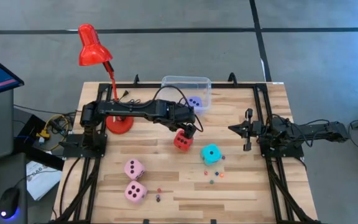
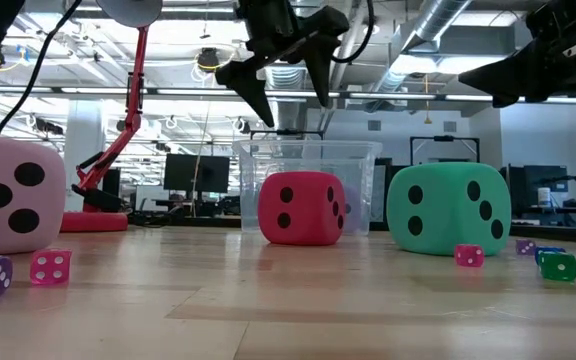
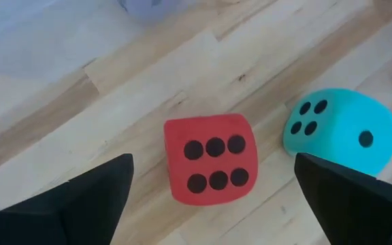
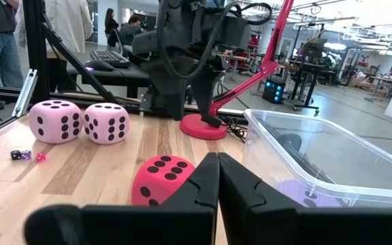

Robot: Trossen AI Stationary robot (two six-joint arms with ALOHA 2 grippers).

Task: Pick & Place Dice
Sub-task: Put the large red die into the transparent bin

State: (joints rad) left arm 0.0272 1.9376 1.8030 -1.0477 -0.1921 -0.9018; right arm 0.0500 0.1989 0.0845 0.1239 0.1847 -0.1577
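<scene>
Red die (image 1: 181, 141): rests on the wooden surface (image 1: 241, 186) near its middle, six pips up, directly below the left hand (image 1: 188, 129), which hangs above it with fingers spread apart and touching nothing.
Cyan die (image 1: 211, 154): on the surface just right of the red one, a little nearer, apart from it.
Lavender die (image 1: 194, 102): inside the clear plastic bin (image 1: 186, 82) at the far edge.
Pink dice, two (image 1: 134, 168) (image 1: 135, 191): near-left part of the surface, close together, well apart from the left hand.
Small dice (image 1: 213, 177): scattered, several colours, along the near side.
Red desk lamp (image 1: 92, 46): far left, base on the surface.
Right hand (image 1: 235, 129): fingers pressed together, holding nothing, raised at the right side, pointing toward the middle.
</scene>
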